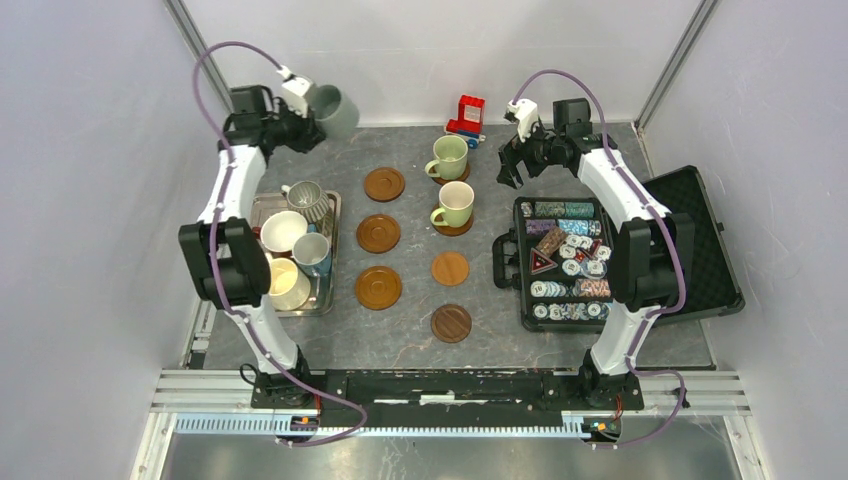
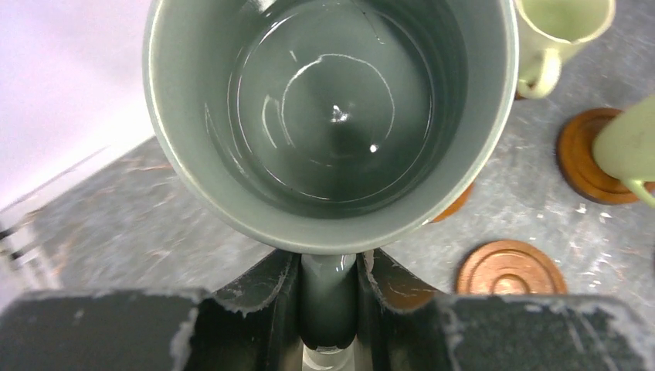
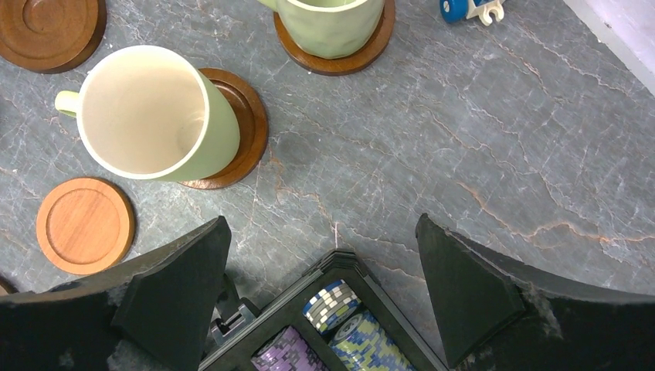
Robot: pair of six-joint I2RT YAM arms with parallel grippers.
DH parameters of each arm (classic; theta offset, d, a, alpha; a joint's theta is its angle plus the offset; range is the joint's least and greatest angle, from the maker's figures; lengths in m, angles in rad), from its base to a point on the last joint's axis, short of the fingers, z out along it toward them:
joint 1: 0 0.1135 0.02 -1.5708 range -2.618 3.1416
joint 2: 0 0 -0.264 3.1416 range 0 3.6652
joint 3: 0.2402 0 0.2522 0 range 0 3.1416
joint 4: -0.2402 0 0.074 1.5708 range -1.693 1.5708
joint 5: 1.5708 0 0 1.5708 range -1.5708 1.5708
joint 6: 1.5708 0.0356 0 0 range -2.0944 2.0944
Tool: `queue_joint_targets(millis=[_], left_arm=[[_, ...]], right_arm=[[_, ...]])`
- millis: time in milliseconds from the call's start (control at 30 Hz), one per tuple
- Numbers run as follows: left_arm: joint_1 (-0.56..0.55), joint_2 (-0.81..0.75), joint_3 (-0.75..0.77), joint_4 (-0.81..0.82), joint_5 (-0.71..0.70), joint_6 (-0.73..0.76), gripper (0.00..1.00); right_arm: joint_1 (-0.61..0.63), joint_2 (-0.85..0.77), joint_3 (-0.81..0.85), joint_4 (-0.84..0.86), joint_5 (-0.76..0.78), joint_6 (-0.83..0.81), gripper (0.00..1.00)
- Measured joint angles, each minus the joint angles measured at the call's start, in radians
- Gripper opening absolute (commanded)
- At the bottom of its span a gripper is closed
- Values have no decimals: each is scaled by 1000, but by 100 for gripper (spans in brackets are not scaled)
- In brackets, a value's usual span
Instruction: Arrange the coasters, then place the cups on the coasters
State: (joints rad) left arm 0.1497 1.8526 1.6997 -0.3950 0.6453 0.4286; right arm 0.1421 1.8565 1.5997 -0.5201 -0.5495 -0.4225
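So, left tool (image 2: 328, 297) grips the grey-green mug (image 2: 332, 116) by its handle, up over the bench (image 1: 410, 340) at the far left corner. Right tool (image 3: 323, 232) gapes wide, empty, near two pale green mugs (image 3: 147, 108) on coasters (image 3: 247, 131).

so the left gripper (image 2: 328, 297) is pinching the handle of the grey-green mug (image 2: 332, 116), whose glossy inside fills most of the view, with a bare coaster (image 2: 510, 268) and two pale green mugs (image 2: 560, 31) (image 2: 627, 143) off to the right on the grey table (image 2: 116, 224)
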Motion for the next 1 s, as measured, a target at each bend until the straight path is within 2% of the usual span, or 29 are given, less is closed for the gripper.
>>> queue_joint_targets(millis=[167,200,333,567,1000], left_arm=[[-121,66,1,-38,-29,1,2],[-180,111,1,-52,-61,12,2],[-217,149,1,-60,-85,27,2],[-241,216,-6,-60,-122,70,2],[-241,225,-48,-89,-130,195,2]], right_arm=[[0,-8,-23,14,-4,7,98],[-1,-10,-33,21,-10,10,98],[-3,-11,-46,35,-17,14,98],[-21,-12,-64,39,-22,17,98],[-40,-14,-78,41,-42,18,98]])
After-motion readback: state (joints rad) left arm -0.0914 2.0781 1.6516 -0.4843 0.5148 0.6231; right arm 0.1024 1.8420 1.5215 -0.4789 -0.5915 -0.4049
